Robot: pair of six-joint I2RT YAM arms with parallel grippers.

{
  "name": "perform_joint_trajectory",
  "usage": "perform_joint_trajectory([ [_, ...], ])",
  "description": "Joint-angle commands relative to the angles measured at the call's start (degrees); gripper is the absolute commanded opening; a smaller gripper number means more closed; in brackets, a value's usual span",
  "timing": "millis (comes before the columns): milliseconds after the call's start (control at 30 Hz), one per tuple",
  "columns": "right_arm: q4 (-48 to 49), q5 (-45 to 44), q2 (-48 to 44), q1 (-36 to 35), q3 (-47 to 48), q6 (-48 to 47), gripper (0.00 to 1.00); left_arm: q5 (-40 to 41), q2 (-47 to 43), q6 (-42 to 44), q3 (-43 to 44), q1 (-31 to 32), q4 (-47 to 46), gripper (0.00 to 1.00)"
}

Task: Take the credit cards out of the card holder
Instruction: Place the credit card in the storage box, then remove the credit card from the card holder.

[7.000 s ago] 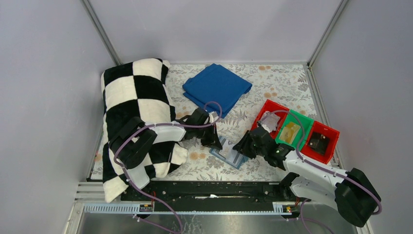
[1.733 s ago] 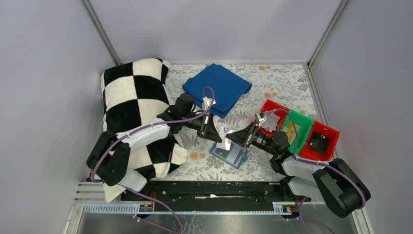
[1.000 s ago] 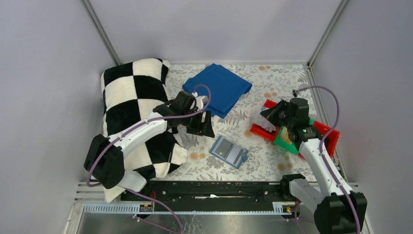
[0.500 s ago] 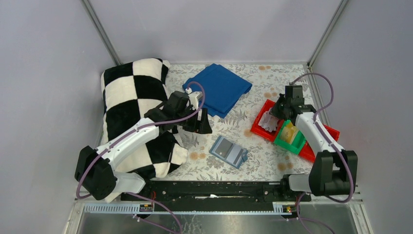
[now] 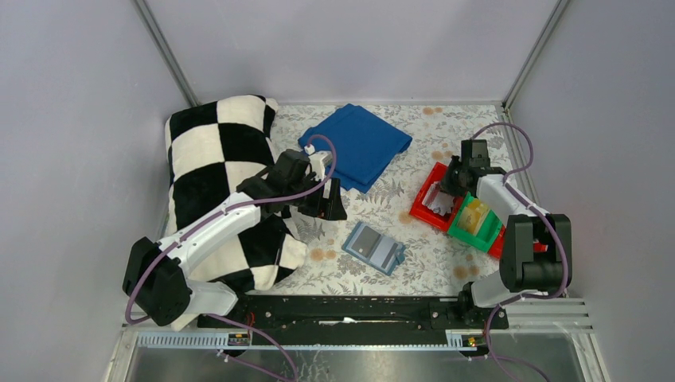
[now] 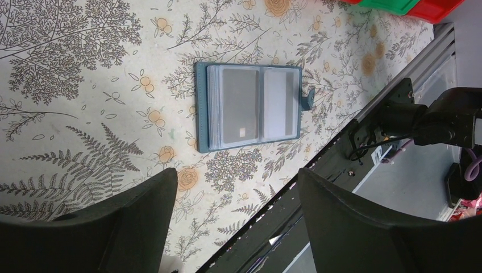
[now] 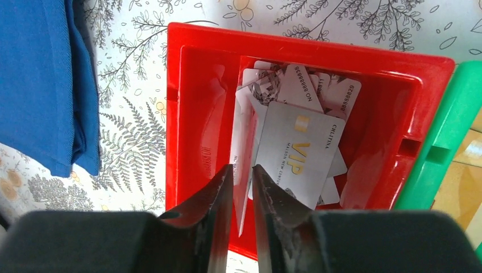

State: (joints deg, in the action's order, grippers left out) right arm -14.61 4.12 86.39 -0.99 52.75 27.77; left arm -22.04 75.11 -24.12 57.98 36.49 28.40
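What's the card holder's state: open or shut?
Open. The card holder lies spread flat, clear sleeves facing up with grey cards showing in both; its strap tab hangs loose at one edge.

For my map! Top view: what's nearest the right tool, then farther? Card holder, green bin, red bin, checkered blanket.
1. Red bin, under the tool.
2. Green bin, beside it.
3. Card holder, table middle.
4. Checkered blanket, far left.

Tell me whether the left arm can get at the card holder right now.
Probably yes. The left gripper hangs open over the table, the card holder lies spread flat just ahead of its fingers, and nothing sits between them. The right gripper is away over the red bin.
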Motion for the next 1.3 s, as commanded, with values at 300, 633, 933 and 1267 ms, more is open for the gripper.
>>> perform_joint_trajectory([
  [300, -7.12, -4.69, -16.75, 0.49, -0.40, -1.39, 0.40, 0.68, 1.15, -3.06, 0.13, -0.02, -3.78, 0.79],
  [633, -1.12, 1.19, -25.91, -31.59, -15.88, 19.03, 0.40, -1.26, 7.87, -4.88, 0.47, 2.51, -6.88, 0.83],
  [933, 4.14, 1.81, -25.92, -36.94, -24.76, 26.80, 0.40, -3.09, 12.21, -7.53, -1.27, 3.59, -11.03, 0.85],
  [1267, 0.52, -2.87, -24.94, -37.19, -26.95, 25.18, 0.41, -5.96, 19.63, -9.95, -1.82, 5.56, -17.14, 0.86],
])
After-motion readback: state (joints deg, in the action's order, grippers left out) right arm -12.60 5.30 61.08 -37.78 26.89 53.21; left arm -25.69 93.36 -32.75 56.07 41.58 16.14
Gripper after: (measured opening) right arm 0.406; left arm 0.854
